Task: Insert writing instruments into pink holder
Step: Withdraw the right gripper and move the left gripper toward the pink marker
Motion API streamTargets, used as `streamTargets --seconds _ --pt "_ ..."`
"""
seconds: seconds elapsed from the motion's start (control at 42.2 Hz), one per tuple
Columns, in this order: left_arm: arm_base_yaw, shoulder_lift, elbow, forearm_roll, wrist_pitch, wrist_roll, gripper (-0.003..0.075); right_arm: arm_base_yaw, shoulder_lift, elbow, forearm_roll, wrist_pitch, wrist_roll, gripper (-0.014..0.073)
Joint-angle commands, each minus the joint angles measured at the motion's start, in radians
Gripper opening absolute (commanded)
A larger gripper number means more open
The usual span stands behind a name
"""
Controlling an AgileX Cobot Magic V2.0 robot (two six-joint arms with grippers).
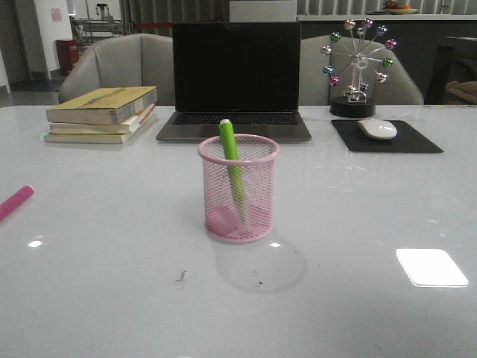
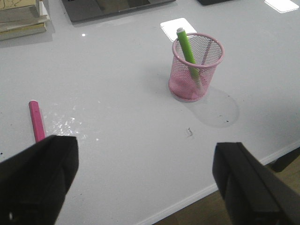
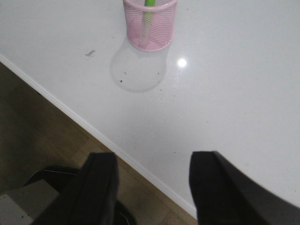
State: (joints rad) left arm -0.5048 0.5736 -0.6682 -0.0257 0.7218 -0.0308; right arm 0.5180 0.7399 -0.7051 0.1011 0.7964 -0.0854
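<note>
Nearest in the front view is bare white surface (image 1: 112, 298) with a few dark specks at about 6 o'clock of the holder (image 1: 238, 189), which stands upright at the middle. The green marker (image 1: 232, 160) leans inside it, green tip up and poking above the rim toward 11 o'clock, its lower end resting on the pink base. Neither arm shows in this view; only the wrist views show them. The left gripper (image 2: 145, 183) has its jaws spread wide and released, holding nothing, hanging above the surface near its front edge. That view also shows part of the pink marker (image 2: 36, 121) lying flat, well apart from the holder, whereas the front view catches only its end at the left border, around 9 o'clock of the holder. The right gripper (image 3: 152, 187) likewise has its jaws parted and empty, hovering over the surface's front edge with dark floor (image 3: 33, 136) below; the holder and green marker are cut off at that picture's border. Farther back in the front view, at 10 o'clock of the holder, sits a stack of books (image 1: 100, 114); at 12 o'clock an open laptop (image 1: 235, 78) with a dark screen; at 2 o'clock a mouse (image 1: 377, 129) on a black pad (image 1: 387, 137), and behind it a small Ferris-wheel ornament (image 1: 358, 63). Grey chairs (image 1: 119, 63) stand beyond.
</note>
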Motion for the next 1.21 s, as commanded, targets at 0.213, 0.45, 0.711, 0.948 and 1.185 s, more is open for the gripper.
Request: streamTargets --seconds 0.213,0.45,0.711,0.948,1.185 --pt "0.016 0.106 -0.050 0.133 -0.055 -0.045 0.0635 -0.005 -0.005 -0.025 -0.005 -0.065 0.000 0.0454" --pt "0.160 0.371 -0.147 0.203 0.019 -0.058 0.0635 -0.005 -0.005 -0.025 -0.005 -0.065 0.000 0.0454" --pt "0.381 0.723 -0.302 0.017 0.029 -0.011 0.0635 -0.005 -0.005 -0.025 -0.005 -0.063 0.000 0.0454" --pt "0.432 0.997 -0.453 -0.016 -0.024 0.031 0.0635 -0.005 -0.005 -0.025 -0.005 -0.062 0.000 0.0454" --pt "0.432 1.232 -0.636 -0.014 -0.002 0.031 0.0634 -0.005 -0.005 -0.025 -0.005 -0.061 0.000 0.0454"
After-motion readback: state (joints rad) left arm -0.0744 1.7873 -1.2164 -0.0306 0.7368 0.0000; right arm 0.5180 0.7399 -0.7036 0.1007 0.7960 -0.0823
